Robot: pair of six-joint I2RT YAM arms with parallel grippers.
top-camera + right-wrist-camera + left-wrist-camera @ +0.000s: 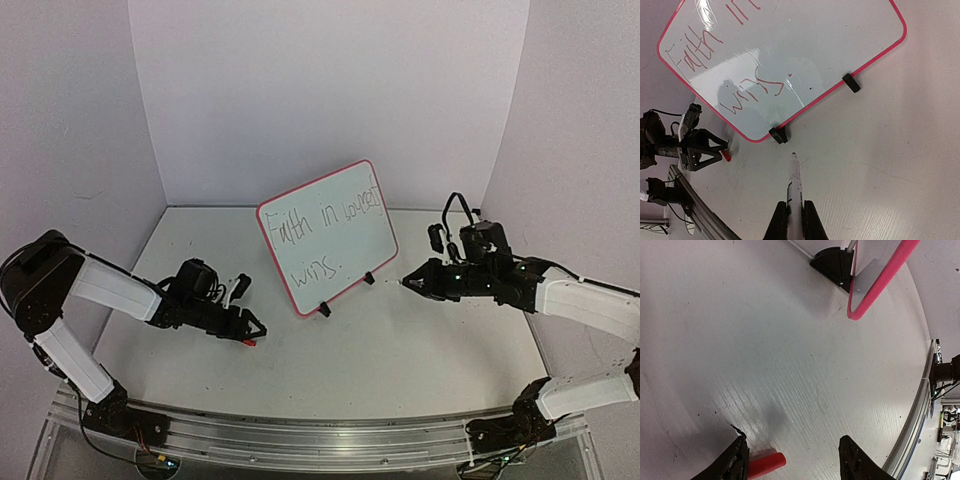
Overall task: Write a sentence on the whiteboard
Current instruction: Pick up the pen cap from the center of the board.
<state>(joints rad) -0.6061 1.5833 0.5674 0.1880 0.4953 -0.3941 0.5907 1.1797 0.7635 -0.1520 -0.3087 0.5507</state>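
Note:
The whiteboard (366, 250) stands tilted on two black clip feet at the table's middle. It also shows in the right wrist view (840, 45). The sentence (300, 232) on it reads "Faith in yourself wins." in two lines, and part of it shows in the right wrist view (752, 92). My right gripper (795, 205) is shut on a white marker (794, 182). The marker's uncapped tip points at the board's near clip foot (778, 134) without touching it. My left gripper (792, 440) is open, left of the board. A red cap (765, 465) lies by its left finger.
White walls close in the back and both sides. An aluminium rail (300, 440) runs along the near edge and shows in the left wrist view (920, 405). The board's pink rim (880, 285) and a black foot (832, 265) are ahead of my left gripper.

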